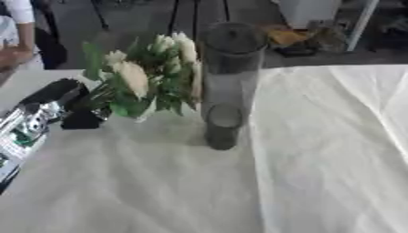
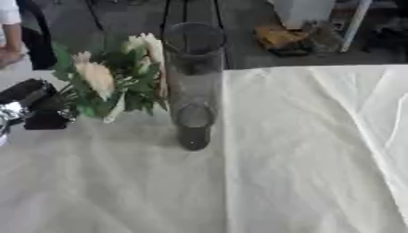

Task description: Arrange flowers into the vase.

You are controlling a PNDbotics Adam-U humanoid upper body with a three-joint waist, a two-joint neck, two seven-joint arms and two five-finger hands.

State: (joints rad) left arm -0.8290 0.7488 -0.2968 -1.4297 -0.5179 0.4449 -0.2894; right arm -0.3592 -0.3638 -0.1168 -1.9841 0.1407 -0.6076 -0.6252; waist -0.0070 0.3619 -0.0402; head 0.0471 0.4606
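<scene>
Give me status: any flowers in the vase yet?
Nothing done: the vase stands upright on the white cloth, no stems visible inside. In hand: the left hand holds the flowers beside the vase, left of it. Left: lift them over the rim and lower the stems in.

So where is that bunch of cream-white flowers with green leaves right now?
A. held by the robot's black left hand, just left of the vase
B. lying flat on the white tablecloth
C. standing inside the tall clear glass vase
A: the bunch of cream-white flowers sits in the black left hand, beside the tall clear glass vase, which holds no stems.
</scene>
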